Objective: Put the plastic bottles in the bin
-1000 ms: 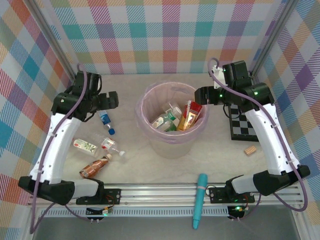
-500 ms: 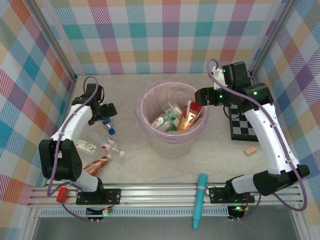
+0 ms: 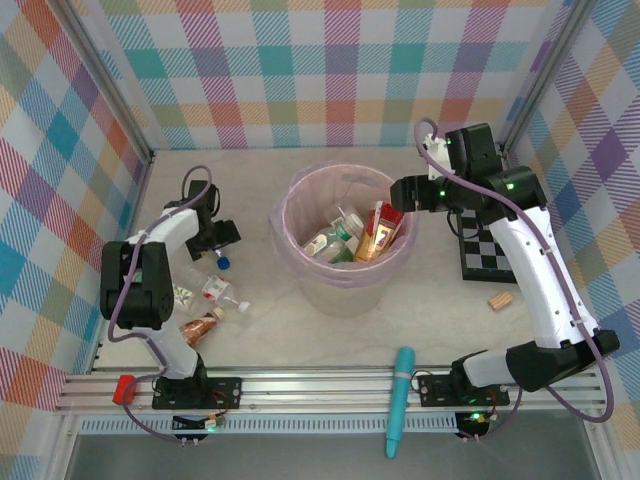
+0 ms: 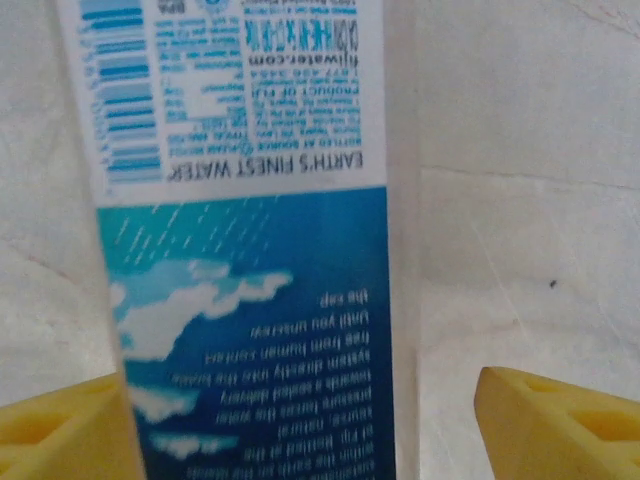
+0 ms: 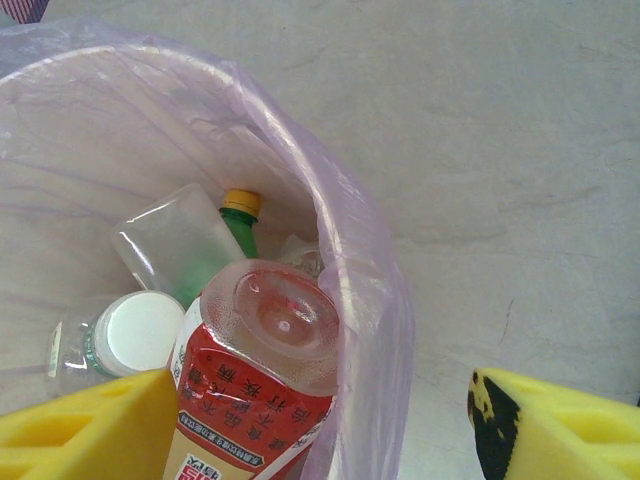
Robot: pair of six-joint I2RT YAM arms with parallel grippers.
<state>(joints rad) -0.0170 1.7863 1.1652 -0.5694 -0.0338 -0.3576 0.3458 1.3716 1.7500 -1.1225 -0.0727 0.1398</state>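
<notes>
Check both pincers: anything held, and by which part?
Nothing gripped. Left pincer straddles the blue-label bottle at its body, one pad clear of it; right pincer hangs open over the bin.

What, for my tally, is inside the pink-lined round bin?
The pink-lined bin shows a red-labelled clear bottle, a white-capped clear bottle and a yellow-capped green bottle; anything beneath them is covered.

Bin [image 3: 345, 292], pink-lined, stands upright with bottles piled inside: red-labelled bottle [image 5: 262, 385] base-up against the wall, green bottle [image 5: 240, 228], white-capped clear bottle [image 5: 128, 335]. Lying left of it: blue-labelled water bottle [image 4: 250, 290], clear bottle [image 3: 220, 290], copper-brown bottle [image 3: 200, 327].
</notes>
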